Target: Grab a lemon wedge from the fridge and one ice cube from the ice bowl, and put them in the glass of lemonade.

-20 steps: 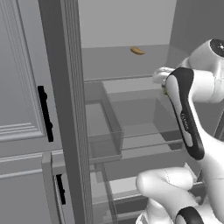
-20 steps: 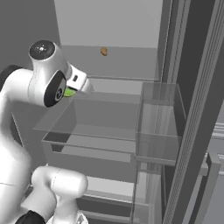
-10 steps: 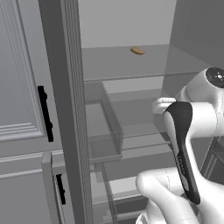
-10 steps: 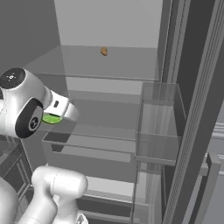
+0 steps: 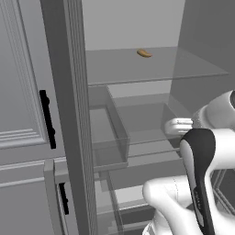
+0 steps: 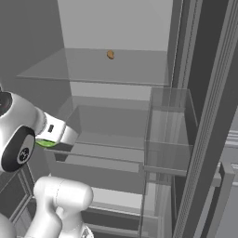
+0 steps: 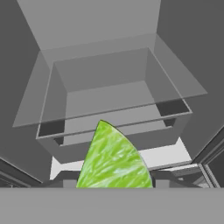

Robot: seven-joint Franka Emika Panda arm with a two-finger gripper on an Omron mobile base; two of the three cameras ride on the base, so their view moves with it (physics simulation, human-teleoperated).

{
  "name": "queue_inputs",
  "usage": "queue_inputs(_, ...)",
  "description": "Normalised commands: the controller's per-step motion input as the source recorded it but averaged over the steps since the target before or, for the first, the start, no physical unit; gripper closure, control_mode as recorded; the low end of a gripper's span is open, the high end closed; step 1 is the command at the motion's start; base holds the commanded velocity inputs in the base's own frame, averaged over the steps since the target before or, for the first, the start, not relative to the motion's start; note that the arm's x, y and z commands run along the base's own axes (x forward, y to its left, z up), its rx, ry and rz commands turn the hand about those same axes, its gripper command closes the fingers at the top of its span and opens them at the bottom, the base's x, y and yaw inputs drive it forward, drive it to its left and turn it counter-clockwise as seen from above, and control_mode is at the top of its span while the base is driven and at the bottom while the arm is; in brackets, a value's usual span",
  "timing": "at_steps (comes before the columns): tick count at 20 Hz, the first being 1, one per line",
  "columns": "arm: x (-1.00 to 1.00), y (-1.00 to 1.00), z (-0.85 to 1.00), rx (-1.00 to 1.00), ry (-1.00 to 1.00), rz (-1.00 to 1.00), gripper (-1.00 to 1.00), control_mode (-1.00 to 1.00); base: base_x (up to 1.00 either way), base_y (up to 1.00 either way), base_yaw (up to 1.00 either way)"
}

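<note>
no legible txt, no labels, no brands, no nos., no signs

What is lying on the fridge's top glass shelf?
One small orange-brown item sits near the back of the top shelf; too small to identify. The rest of that shelf looks bare.

A small brown-orange item (image 5: 144, 53) is seen lying alone on the upper glass shelf (image 5: 183, 69), near the back wall; its identity can't be made out. A clear drawer (image 7: 109, 100) is seen below that shelf, and a clear bin (image 6: 168, 135) sits by the door side. A light grey panelled cabinet (image 5: 20, 92) with short black handles (image 5: 47, 119) is seen at the left.
</note>
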Motion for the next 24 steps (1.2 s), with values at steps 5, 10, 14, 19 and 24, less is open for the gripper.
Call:
queue_inputs(5,-0.01,0.0,0.0,0.0,0.0,0.0,1.0,1.0,-0.4,0.0,0.0)
queue_inputs(10,0.0,0.0,0.0,0.0,0.0,0.0,1.0,1.0,-1.0,0.02,0.0)
queue_inputs(14,0.0,0.0,0.0,0.0,0.0,0.0,1.0,1.0,-1.0,0.28,0.07)
queue_inputs(19,0.0,0.0,0.0,0.0,0.0,0.0,1.0,1.0,-0.98,0.64,0.41)
queue_inputs(24,0.0,0.0,0.0,0.0,0.0,0.0,1.0,1.0,-0.4,0.87,0.74)
